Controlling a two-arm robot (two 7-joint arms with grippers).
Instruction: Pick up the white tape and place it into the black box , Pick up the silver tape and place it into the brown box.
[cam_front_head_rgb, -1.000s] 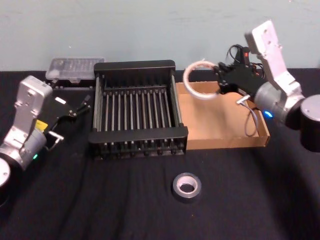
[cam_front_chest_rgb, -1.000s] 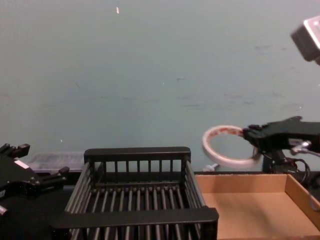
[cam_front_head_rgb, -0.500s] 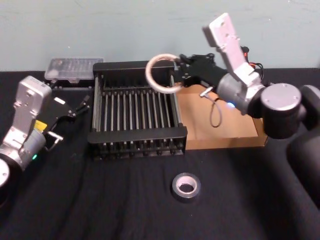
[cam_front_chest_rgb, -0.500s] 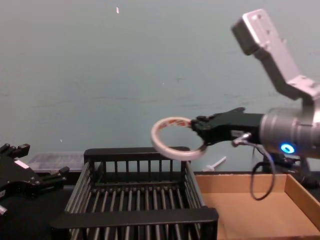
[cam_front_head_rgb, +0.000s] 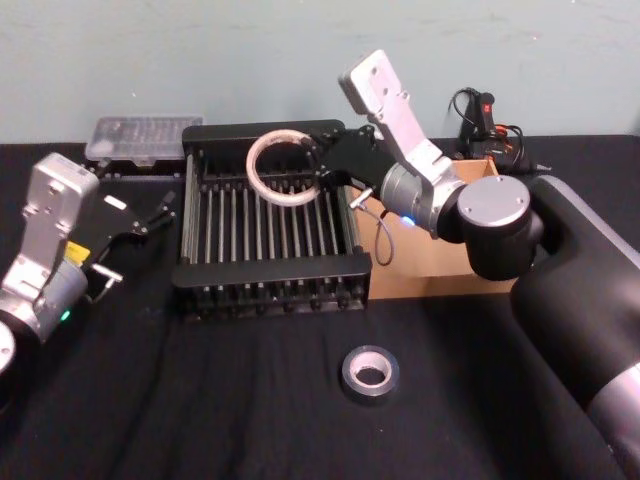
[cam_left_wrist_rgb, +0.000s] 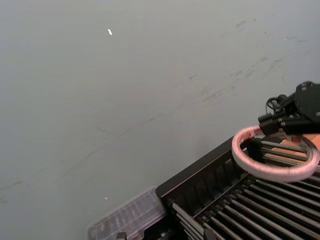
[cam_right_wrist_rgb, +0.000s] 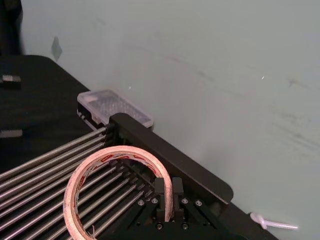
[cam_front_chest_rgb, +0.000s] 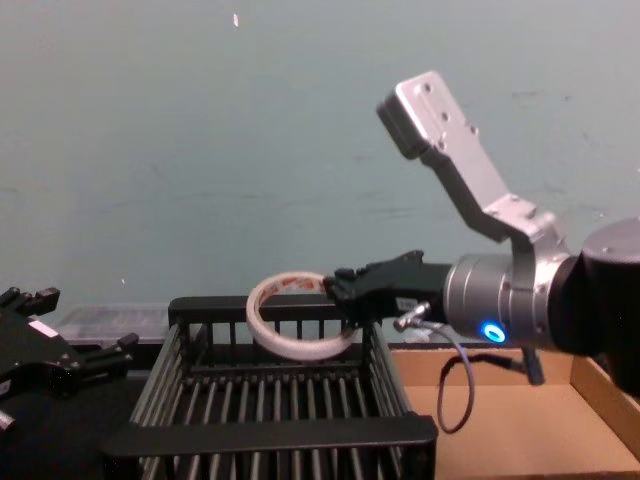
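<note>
Here we see the right hand (cam_front_head_rgb: 322, 170) pinching the thin whitish ring of white tape (cam_front_head_rgb: 284, 168) above the far side of the black slatted plastic crate (cam_front_head_rgb: 270, 287), its barred bottom bare. At 3 o'clock of the crate sits the shallow brown cardboard tray (cam_front_head_rgb: 440, 283). The thick grey-silver tape roll (cam_front_head_rgb: 370, 373) lies on the black worktop (cam_front_head_rgb: 200, 400) at 5 o'clock. The left hand (cam_front_head_rgb: 160, 212) rests at 9 o'clock, fingers apart.

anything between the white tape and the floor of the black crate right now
Nothing visible. The right gripper holds the white tape above the black crate, past its rim, with only open bars below.
</note>
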